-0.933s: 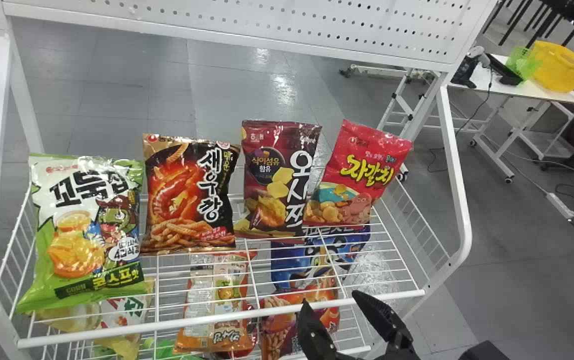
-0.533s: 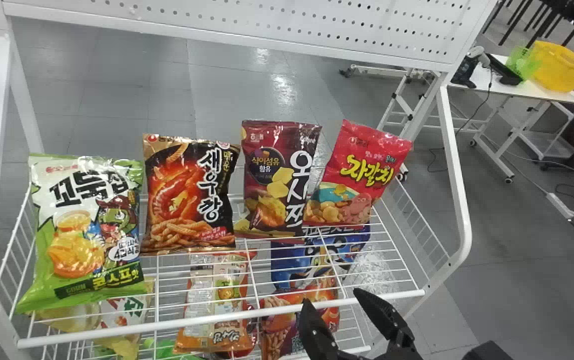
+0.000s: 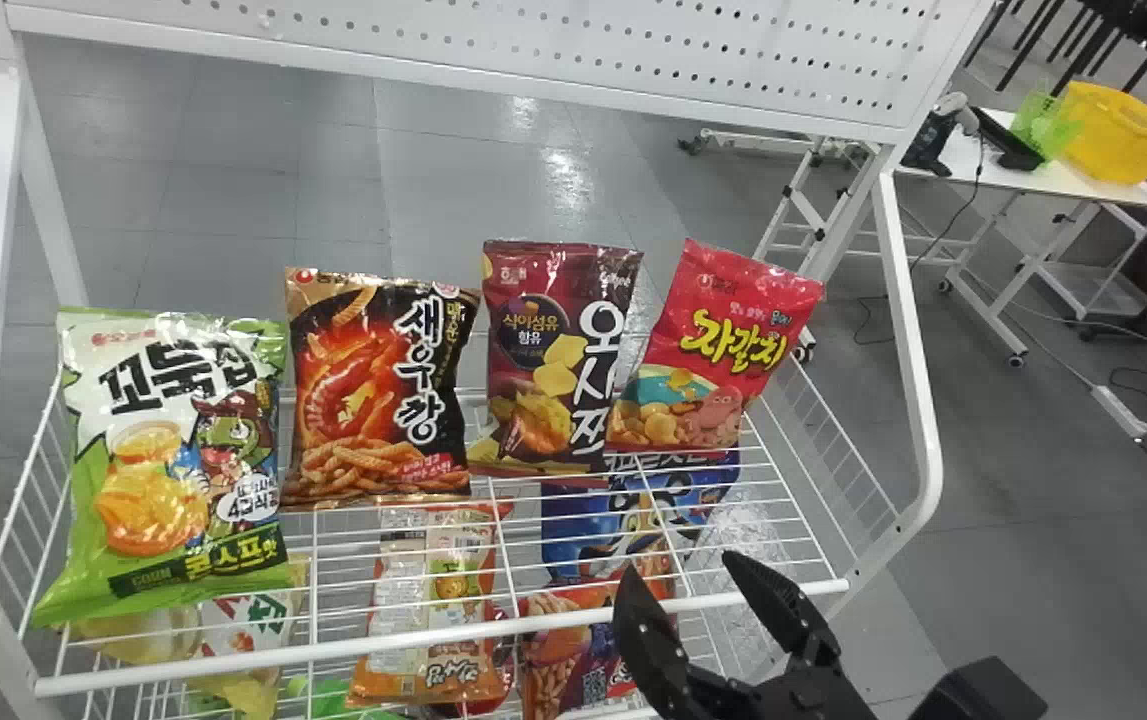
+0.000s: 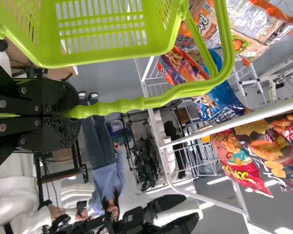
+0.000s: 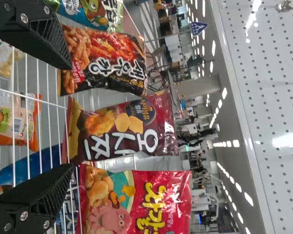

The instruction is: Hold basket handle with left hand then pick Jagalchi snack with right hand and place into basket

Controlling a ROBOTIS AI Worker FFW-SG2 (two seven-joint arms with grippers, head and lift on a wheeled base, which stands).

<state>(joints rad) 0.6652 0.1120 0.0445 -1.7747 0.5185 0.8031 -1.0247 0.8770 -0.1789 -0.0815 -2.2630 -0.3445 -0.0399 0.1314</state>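
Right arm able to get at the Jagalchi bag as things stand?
Probably yes: right tool is open, nothing covers the front of the Jagalchi bag. Maroon bag sits close on its left.

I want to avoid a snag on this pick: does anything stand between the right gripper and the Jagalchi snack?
Nothing visible stands between the right gripper and the Jagalchi snack; the maroon bag stands just left of it, and the shelf's front rail runs lower.

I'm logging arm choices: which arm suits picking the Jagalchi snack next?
Right, probably: the right gripper is open and empty in front of the Jagalchi snack; the left gripper is shut on the basket handle.
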